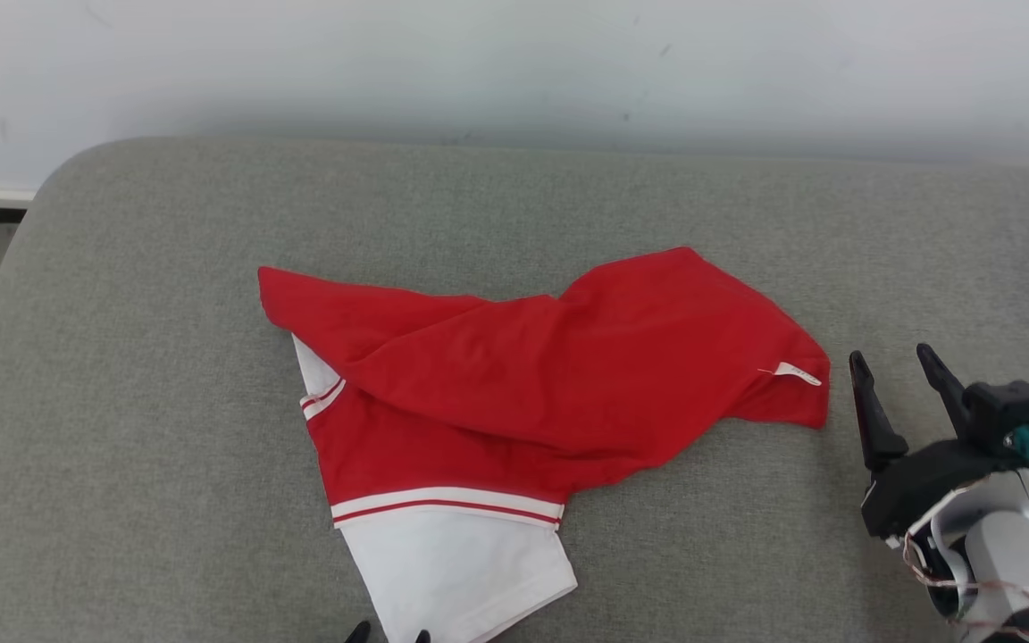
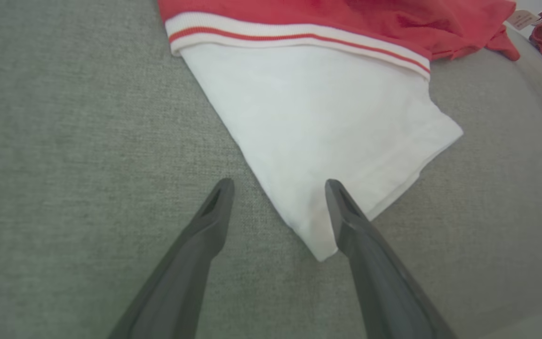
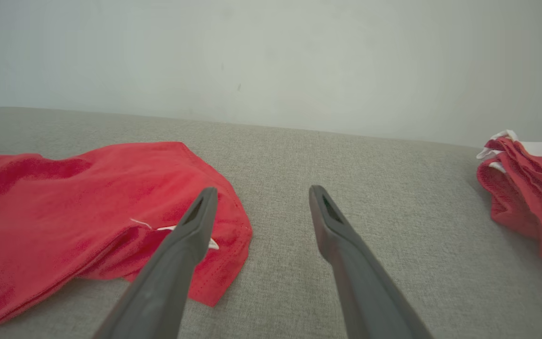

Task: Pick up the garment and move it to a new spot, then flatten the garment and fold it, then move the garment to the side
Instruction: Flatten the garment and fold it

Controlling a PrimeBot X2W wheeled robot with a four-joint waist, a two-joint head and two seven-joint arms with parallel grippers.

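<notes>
Nearest, at the lower right of the head view: right gripper point(image 1: 890, 353) on its pale forearm point(image 1: 1006, 554), fingers spread wide, nothing between them. Poised just beside the right-hand end of the garment point(image 1: 523, 375), near its small white label point(image 1: 798, 372), and apart from the cloth. Along those fingers in the right wrist view: one in front of the red hem, the other over bare grey cushion point(image 1: 166, 268).

At the bottom edge of the head view, just the two dark tips of the left gripper point(image 1: 389, 635), right at the garment's near white corner. Spread wide too, holding nothing. In the left wrist view, one finger over that white corner, the other over the cushion beside it; touching the cloth or not, impossible to tell.

Garment lying in the middle of the cushion, rumpled, not flat: red body bunched and doubled over itself across the width, a red-and-white striped band below it, a white panel pointing toward the robot. Another striped edge peeking out at the left under the red fold.

Farther right, well apart, a second bundle of red and white cloth point(image 3: 530, 202) on the cushion. Behind everything, a plain pale wall point(image 1: 514, 62).
</notes>
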